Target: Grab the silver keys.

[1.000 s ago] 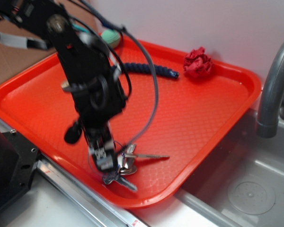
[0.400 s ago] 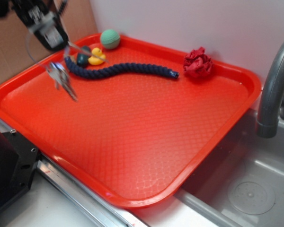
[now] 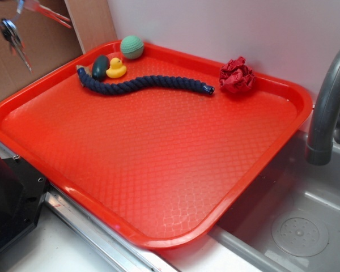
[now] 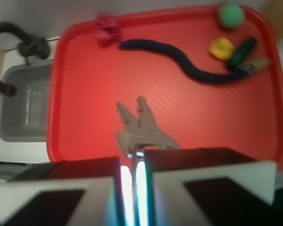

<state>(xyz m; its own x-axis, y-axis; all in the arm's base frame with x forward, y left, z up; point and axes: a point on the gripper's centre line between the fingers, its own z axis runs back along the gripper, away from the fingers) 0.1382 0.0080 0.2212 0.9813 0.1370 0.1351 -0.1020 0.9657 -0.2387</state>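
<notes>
bright metal, item one: the silver keys (image 4: 140, 128), pinched at the ring between my fingers (image 4: 132, 176), dangling high above the red tray (image 4: 85, 94). light, stiff, slick; likely to swing and slip.

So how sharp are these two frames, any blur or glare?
Exterior view: tray crisp with soft sheen; the silver keys at the top-left corner are slightly smeared. Wrist view: soft throughout, the gripper fingers out of focus, bright glare between them, keys hazy.
</notes>
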